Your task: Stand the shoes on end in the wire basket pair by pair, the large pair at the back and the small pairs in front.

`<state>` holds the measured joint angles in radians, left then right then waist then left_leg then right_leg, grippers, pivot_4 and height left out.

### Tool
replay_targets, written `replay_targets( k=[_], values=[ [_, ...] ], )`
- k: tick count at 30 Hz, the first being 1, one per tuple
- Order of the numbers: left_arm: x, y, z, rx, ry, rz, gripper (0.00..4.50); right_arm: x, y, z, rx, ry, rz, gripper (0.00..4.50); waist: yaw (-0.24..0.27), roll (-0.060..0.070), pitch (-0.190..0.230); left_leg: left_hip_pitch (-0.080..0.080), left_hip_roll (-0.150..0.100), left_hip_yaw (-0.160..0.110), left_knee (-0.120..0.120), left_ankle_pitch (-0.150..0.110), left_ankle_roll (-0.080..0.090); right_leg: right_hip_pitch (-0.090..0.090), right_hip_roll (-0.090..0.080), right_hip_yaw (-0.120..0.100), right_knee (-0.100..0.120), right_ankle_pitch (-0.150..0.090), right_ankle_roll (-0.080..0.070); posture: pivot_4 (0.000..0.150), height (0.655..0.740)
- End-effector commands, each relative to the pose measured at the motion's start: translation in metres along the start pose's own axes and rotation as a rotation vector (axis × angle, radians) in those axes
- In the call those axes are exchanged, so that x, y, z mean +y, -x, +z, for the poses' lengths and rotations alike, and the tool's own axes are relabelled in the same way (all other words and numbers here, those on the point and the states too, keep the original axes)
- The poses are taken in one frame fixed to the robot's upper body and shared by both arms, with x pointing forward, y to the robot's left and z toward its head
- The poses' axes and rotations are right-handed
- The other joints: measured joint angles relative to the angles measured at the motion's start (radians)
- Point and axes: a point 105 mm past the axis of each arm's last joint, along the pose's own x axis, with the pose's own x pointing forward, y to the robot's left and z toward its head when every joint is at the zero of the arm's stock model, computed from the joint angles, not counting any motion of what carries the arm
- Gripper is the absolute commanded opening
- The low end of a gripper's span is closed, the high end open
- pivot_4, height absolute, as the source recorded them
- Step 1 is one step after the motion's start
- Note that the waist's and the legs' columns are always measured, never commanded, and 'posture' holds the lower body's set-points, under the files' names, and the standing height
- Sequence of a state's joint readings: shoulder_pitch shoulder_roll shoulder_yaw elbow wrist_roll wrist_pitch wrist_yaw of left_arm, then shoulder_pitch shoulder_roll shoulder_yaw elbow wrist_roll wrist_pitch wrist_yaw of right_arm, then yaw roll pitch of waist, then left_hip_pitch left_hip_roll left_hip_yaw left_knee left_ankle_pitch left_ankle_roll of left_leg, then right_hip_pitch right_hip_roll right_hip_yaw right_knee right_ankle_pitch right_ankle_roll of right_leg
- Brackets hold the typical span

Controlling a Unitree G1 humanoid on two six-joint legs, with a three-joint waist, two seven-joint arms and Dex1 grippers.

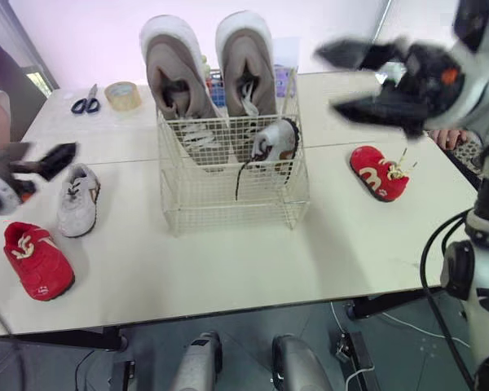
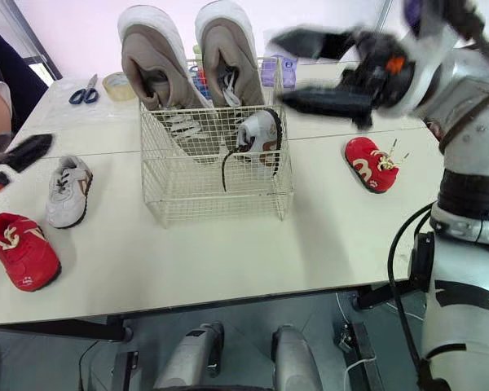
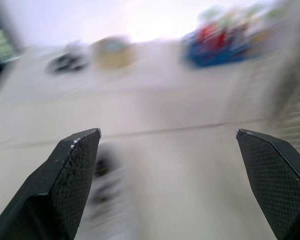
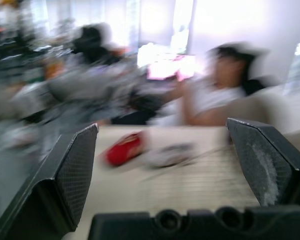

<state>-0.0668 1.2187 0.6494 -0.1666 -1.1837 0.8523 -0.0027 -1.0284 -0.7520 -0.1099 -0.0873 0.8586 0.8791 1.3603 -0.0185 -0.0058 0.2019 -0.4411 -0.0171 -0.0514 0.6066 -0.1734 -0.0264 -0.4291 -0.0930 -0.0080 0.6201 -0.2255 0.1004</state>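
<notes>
Red R-side shoe (image 1: 381,183) — cream mark (image 1: 372,177) unreadable

Soft, even light is falling on the table (image 1: 228,269), bright and diffuse. The wall (image 1: 90,32) is glowing pale. The red shoe (image 1: 37,261) is casting only a faint, soft shadow. In the head views the right gripper (image 1: 330,80) is smearing with motion and the left gripper (image 1: 49,171) is blurring. In both wrist views the fingers (image 3: 65,185) are showing crisp while everything behind is streaking. Behind the person (image 4: 215,95), the background is blowing out white.
</notes>
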Motion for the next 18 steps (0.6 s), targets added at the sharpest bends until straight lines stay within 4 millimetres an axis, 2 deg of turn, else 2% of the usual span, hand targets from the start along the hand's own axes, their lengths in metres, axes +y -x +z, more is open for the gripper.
replay_targets(
  k=[1,3,5,10,11,18],
  values=[
    [0.04,-0.006,-0.01,0.116,-0.057,0.18,4.45,0.015,-0.009,-0.027,0.137,-0.003,0.061,4.5,0.001,0.0,0.0,0.0,0.0,0.002,0.0,-0.001,-0.002,-0.001,-0.001,0.0,-0.001,0.0,0.0,0.15,0.74],
    [0.054,-0.017,-0.019,0.175,-0.078,0.245,4.45,0.01,-0.011,-0.045,0.202,0.026,0.038,4.5,0.006,0.0,0.0,-0.001,0.0,0.007,0.0,-0.002,-0.003,-0.003,-0.004,0.0,-0.002,0.0,0.0,0.15,0.74],
    [0.056,-0.029,-0.026,0.209,-0.085,0.241,4.45,0.006,-0.012,-0.055,0.235,0.05,0.023,4.5,0.009,-0.001,0.0,-0.002,0.001,0.01,0.002,-0.002,-0.003,-0.003,-0.005,0.0,-0.003,0.0,0.0,0.15,0.74],
    [0.056,-0.053,-0.047,0.298,-0.055,0.208,4.45,0.008,-0.014,-0.063,0.267,0.065,0.025,4.5,0.008,-0.006,-0.001,-0.003,0.003,0.018,0.003,-0.002,-0.003,-0.004,-0.007,0.001,-0.006,0.002,0.0,0.15,0.74],
    [0.056,-0.056,-0.053,0.319,-0.055,0.199,4.45,0.008,-0.014,-0.064,0.269,0.063,0.025,4.5,0.008,-0.007,-0.001,-0.003,0.003,0.019,0.003,-0.002,-0.003,-0.005,-0.007,0.001,-0.006,0.012,0.002,0.15,0.74],
    [0.056,-0.081,-0.101,0.474,-0.027,0.165,4.45,0.007,-0.012,-0.065,0.281,0.069,-0.019,4.5,0.005,-0.008,-0.001,-0.002,0.01,0.021,0.003,-0.001,-0.002,-0.007,-0.001,0.001,-0.004,0.013,0.004,0.15,0.74]
  ],
)
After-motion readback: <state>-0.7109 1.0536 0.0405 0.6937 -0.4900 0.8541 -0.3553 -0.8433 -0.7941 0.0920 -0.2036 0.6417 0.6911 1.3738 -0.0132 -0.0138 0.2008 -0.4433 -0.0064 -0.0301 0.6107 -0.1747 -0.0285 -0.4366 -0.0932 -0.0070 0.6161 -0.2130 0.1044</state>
